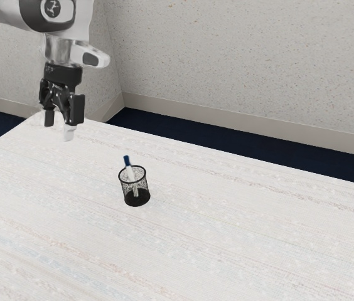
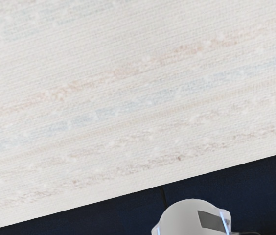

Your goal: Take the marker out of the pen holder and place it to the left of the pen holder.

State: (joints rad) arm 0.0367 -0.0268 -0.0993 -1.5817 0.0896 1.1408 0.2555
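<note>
Leaning left of centre in a round black-mesh pen holder [image 1: 137, 200] is a blue-capped white marker [image 1: 127, 161], the black gripper [image 1: 63, 119] spread apart at upper left.

Speckled pale wall [image 1: 246, 63], beige baseboard [image 1: 246, 130], dark blue floor [image 1: 227, 146], streaked whitish table [image 1: 240, 232].

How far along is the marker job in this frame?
Nothing looks done: the marker stands leaning in the pen holder, blue end above the rim. Nothing is in hand; the gripper hangs open, well away from the holder. Left to do, it seems, is all of it: reach and grip the marker, lift it out, and lay it left of the holder.
</note>
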